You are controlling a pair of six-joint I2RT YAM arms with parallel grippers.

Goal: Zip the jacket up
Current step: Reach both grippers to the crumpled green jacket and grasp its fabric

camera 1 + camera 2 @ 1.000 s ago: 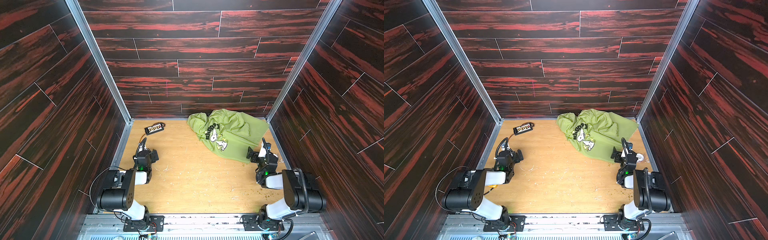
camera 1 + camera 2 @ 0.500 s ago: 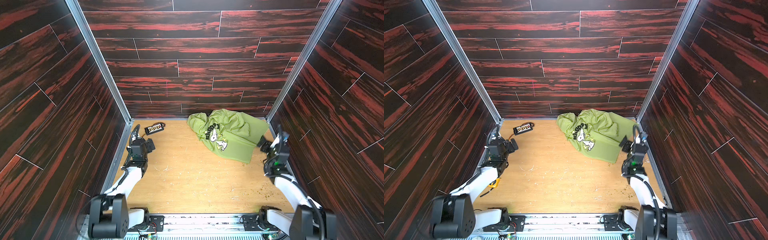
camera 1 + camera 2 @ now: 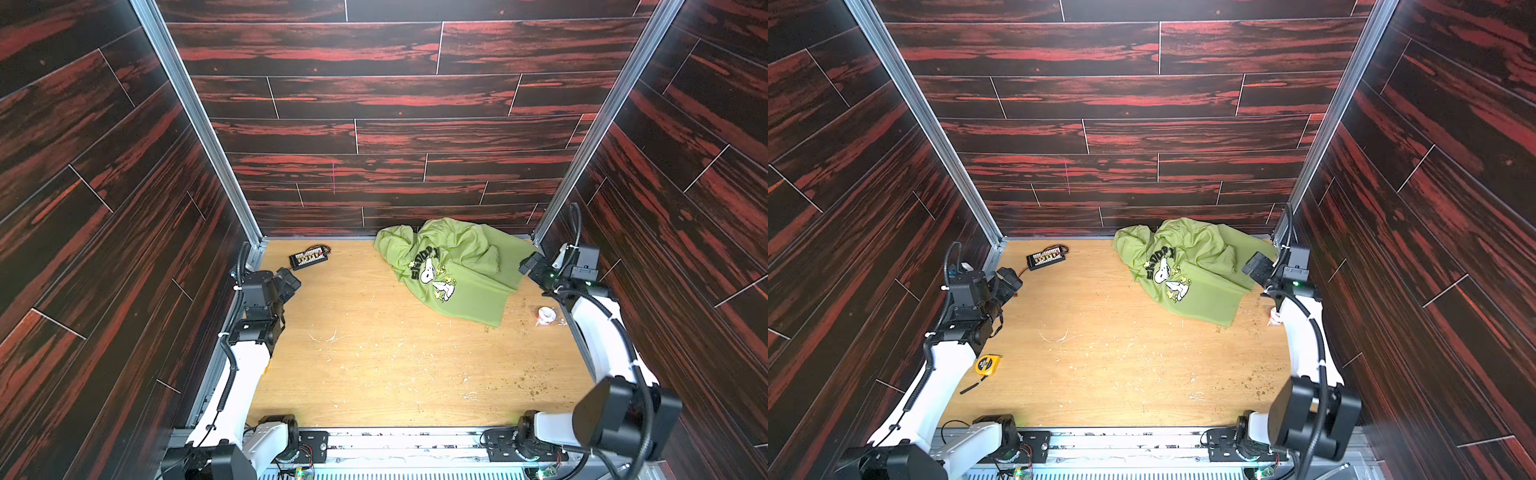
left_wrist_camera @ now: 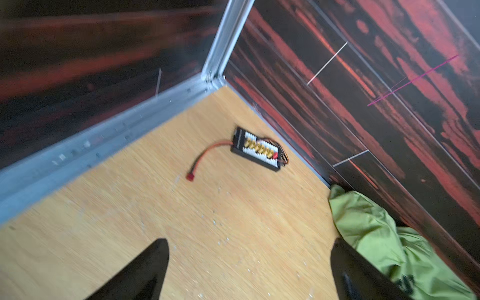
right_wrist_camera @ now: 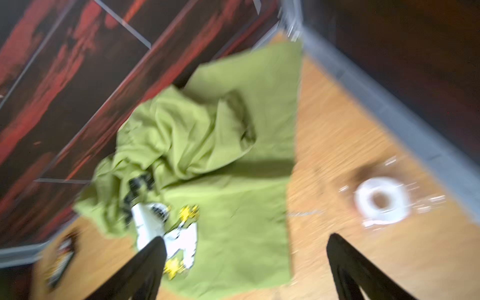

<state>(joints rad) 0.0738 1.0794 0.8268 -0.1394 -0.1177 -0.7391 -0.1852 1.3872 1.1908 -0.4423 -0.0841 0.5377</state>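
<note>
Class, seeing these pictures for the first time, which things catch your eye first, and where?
The crumpled green jacket stands out, bunched in the far right corner of the pale wooden table, its white cartoon-dog print facing up. Dark red-streaked walls box everything in. A small black connector board lies far left.

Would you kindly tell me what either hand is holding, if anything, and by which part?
Nothing is held: left hand and right hand are open, off the jacket.
</note>
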